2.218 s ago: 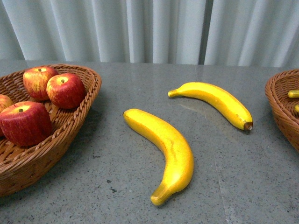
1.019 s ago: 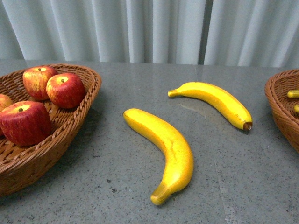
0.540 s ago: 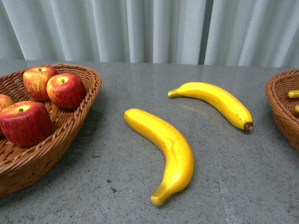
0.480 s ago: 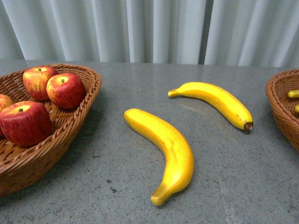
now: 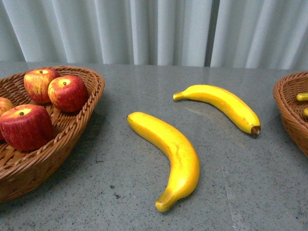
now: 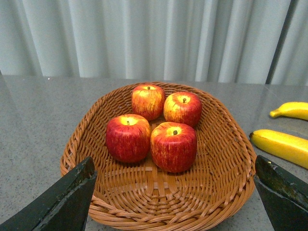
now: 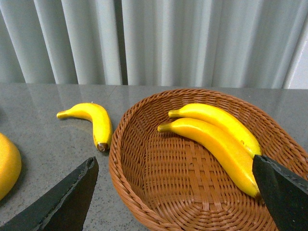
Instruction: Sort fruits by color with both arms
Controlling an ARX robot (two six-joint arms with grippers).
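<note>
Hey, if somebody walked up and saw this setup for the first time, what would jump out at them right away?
Two bright yellow bananas lie loose on the grey table between the baskets: the near banana and the far banana. The left basket holds four red apples clustered together. The right basket holds two more bananas.

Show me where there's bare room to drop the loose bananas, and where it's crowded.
In the right basket, bare weave lies between its two bananas and the rim facing the far loose banana. The tabletop is bare between the near loose banana and the right basket, and between it and the left basket. Crowded: four apples fill the left basket's middle.
</note>
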